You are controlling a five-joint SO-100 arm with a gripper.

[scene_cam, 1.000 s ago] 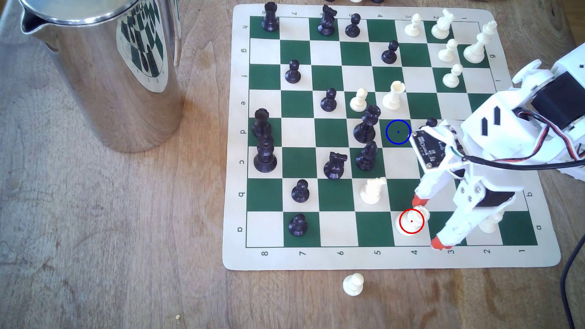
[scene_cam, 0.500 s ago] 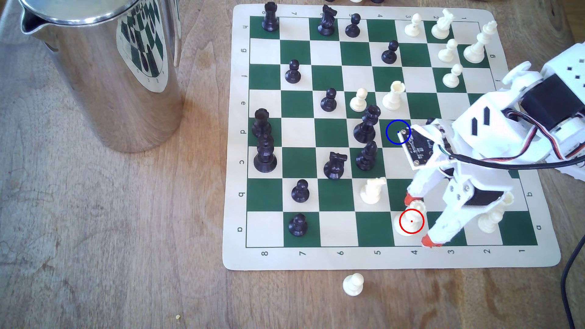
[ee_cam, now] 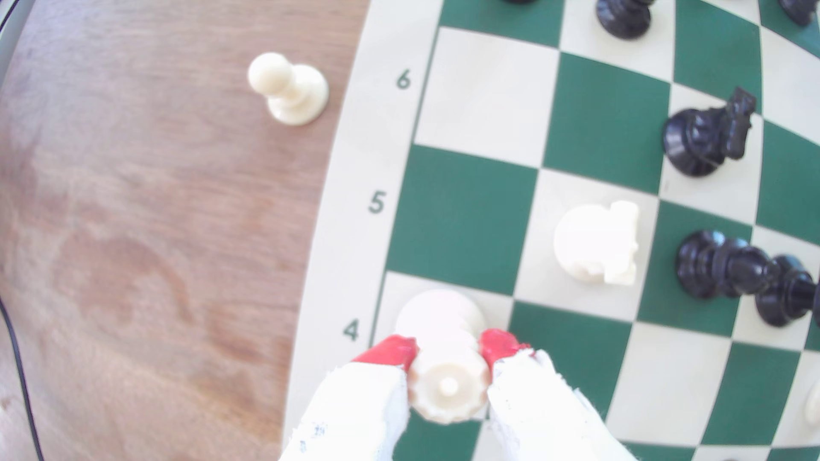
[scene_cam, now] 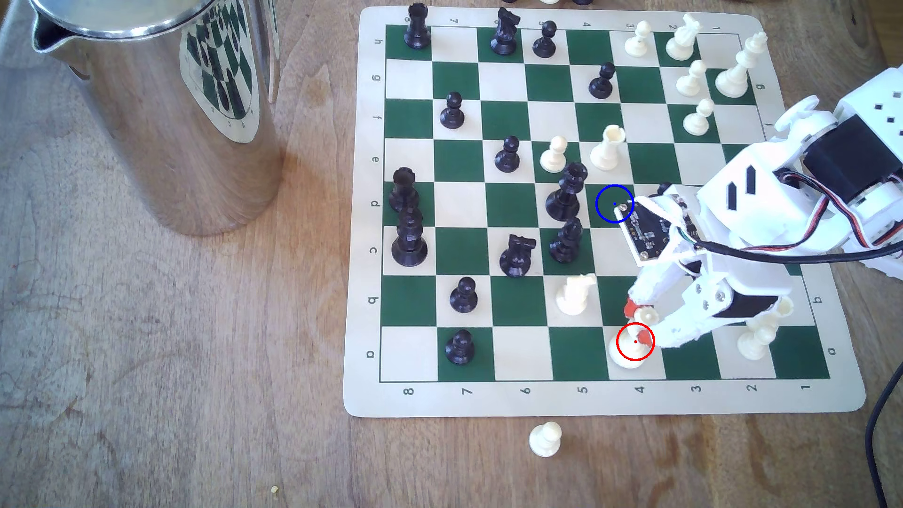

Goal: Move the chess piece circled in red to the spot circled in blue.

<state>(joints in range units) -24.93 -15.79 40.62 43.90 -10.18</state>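
The chess piece circled in red, a cream queen [scene_cam: 627,355] with a scalloped crown [ee_cam: 448,390], stands upright on the cream square of row a, column 4, inside the red ring. My gripper [scene_cam: 637,323] [ee_cam: 446,350] is shut on its head, one red-tipped finger [ee_cam: 392,351] pressed against each side. The spot circled in blue [scene_cam: 608,198] is a dark green square three rows farther up the exterior view. A corner of my wrist's circuit board overlaps the ring's edge.
A black queen [scene_cam: 566,193] and a black bishop [scene_cam: 567,242] stand just to the exterior view's left of the blue ring, a cream rook [scene_cam: 607,146] above it. A cream knight [scene_cam: 575,293] is near the queen. A cream pawn [scene_cam: 545,438] lies off the board; a steel jug [scene_cam: 161,107] stands far left.
The gripper shifted slightly toward the exterior view's left, then its open fingers closed onto the queen's head. The queen has stayed on its square.
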